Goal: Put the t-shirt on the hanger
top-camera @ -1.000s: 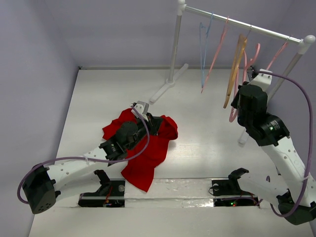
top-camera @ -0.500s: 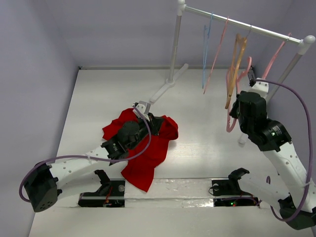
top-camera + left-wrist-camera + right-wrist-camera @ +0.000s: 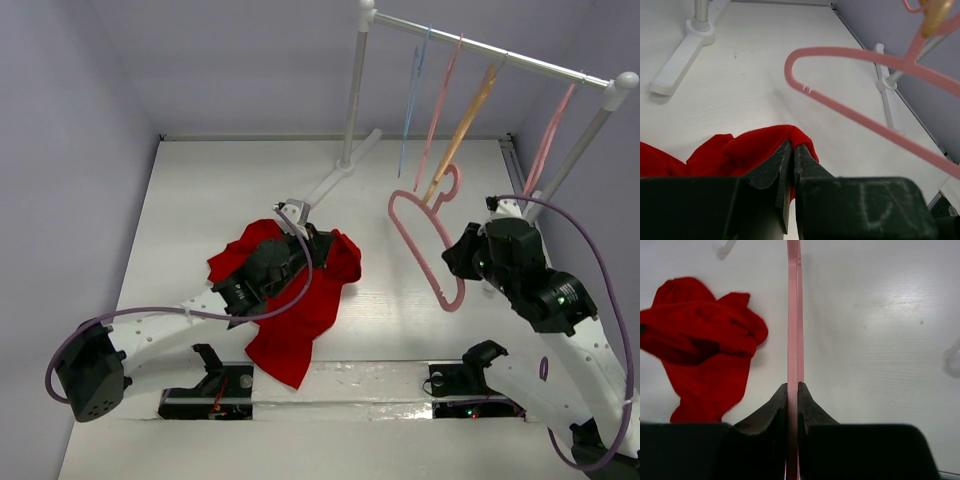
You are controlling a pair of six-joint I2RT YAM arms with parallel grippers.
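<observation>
A red t-shirt is lying crumpled on the white table, left of centre. The left gripper is sitting over it with jaws pressed together, apparently pinching a raised fold, though the tips are hiding the contact. The right gripper is clamping a pale pink hanger and holding it in the air, right of the t-shirt and apart from it. Behind, a blue hanger and an orange-tan hanger are hanging from a rail.
</observation>
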